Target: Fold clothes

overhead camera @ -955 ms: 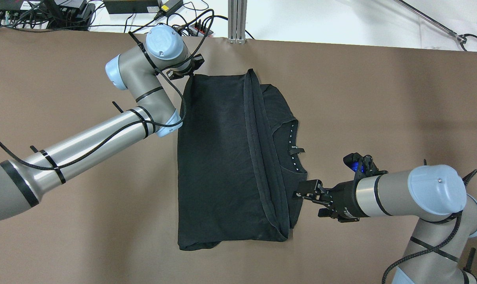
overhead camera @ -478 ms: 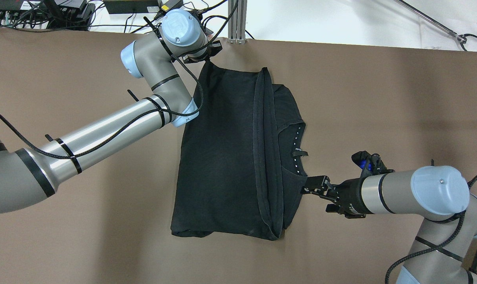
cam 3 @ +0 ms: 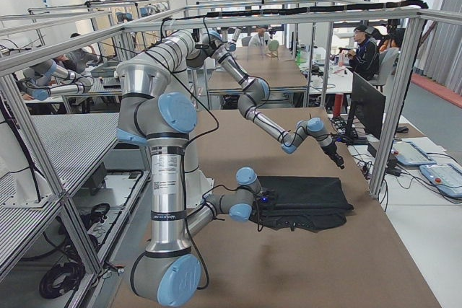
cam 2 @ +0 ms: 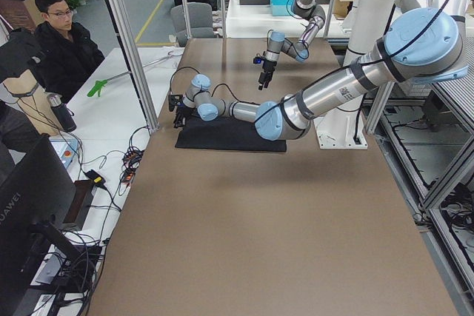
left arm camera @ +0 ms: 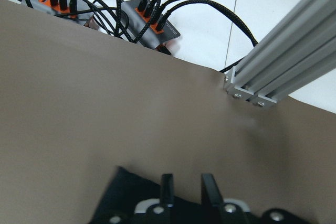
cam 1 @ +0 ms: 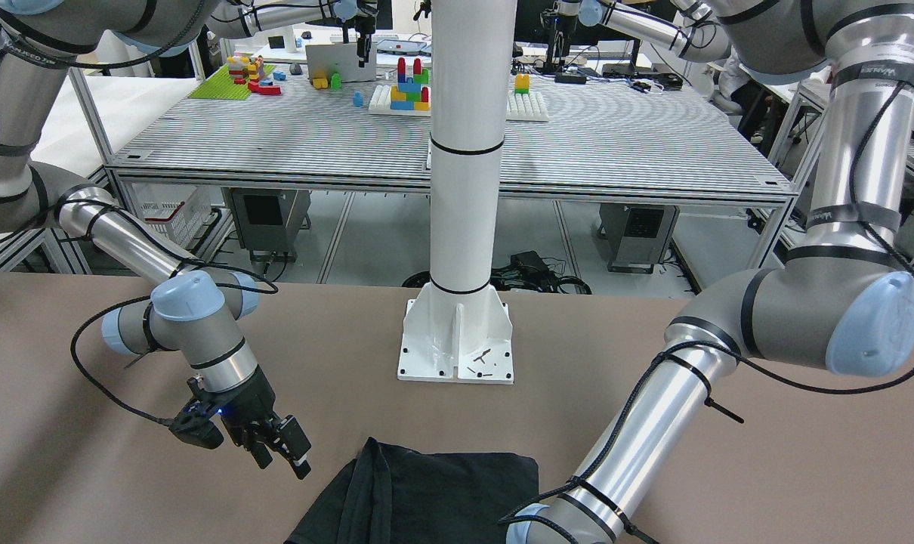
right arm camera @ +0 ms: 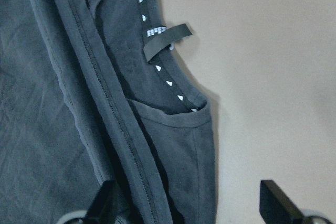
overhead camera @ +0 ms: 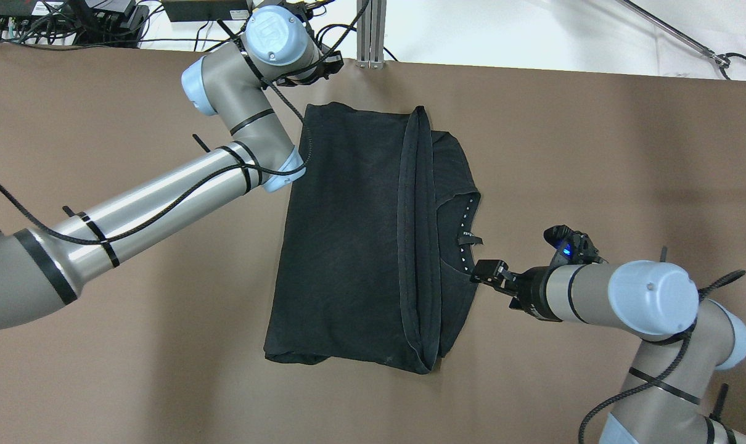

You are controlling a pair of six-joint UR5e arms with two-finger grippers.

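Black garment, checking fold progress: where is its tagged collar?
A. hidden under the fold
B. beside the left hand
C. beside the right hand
C: overhead, the collar of the black garment lies exposed at the edge nearest the right hand.

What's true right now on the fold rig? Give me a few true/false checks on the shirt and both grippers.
1. The black garment lies folded on the brown table. True.
2. The right gripper is shut on the neckline. False: its jaws stand wide open at the garment's edge by the neckline, holding nothing.
3. The neck label sits on the right gripper's side of the garment. True.
4. The left gripper clamps a garment corner. False: the wrist view shows bare table between its fingers.
5. The garment covers the white pillar base. False: it lies apart from it, with bare table between.
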